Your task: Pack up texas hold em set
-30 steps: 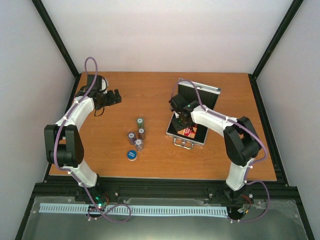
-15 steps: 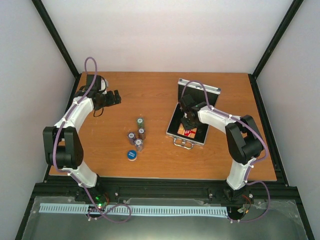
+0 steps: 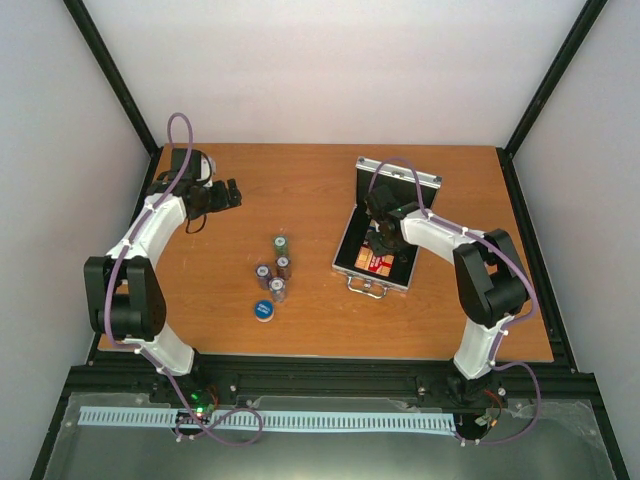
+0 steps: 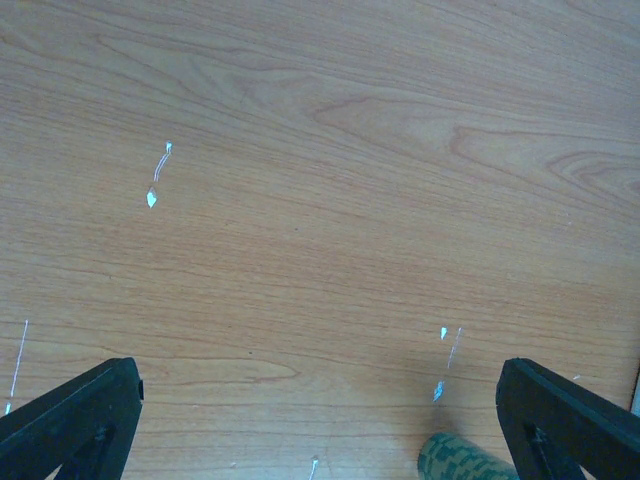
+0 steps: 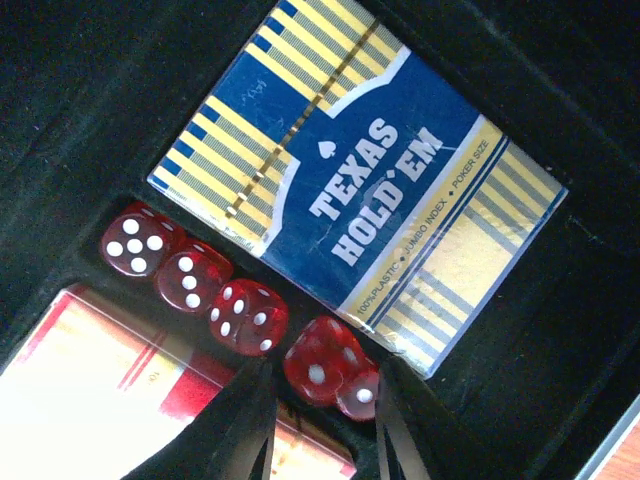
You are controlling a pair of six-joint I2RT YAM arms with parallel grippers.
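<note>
The silver case [image 3: 362, 283] lies open at the right, with its lid [image 3: 398, 180] raised. In the right wrist view its black lining [image 5: 90, 130] holds a blue-yellow Texas Hold'em card box [image 5: 360, 190], a red-yellow card box [image 5: 120, 390] and a row of several red dice [image 5: 240, 315]. My right gripper [image 5: 320, 420] is down in the case, narrowly open, with its fingertips on either side of the last two dice [image 5: 335, 370]. Short chip stacks [image 3: 277, 268] and the blue disc [image 3: 264, 310] stand mid-table. My left gripper [image 3: 228, 194] is open and empty at the far left.
The left wrist view shows bare wood tabletop [image 4: 320, 200] and the top of one green chip stack [image 4: 465, 462] beside the right finger [image 4: 570, 420]. The case handle [image 3: 368, 290] faces the near edge. Black frame posts stand at the table's corners.
My right arm has shifted a little toward the back right over the case, and more of the card box shows in front of it. The left arm has not moved.
</note>
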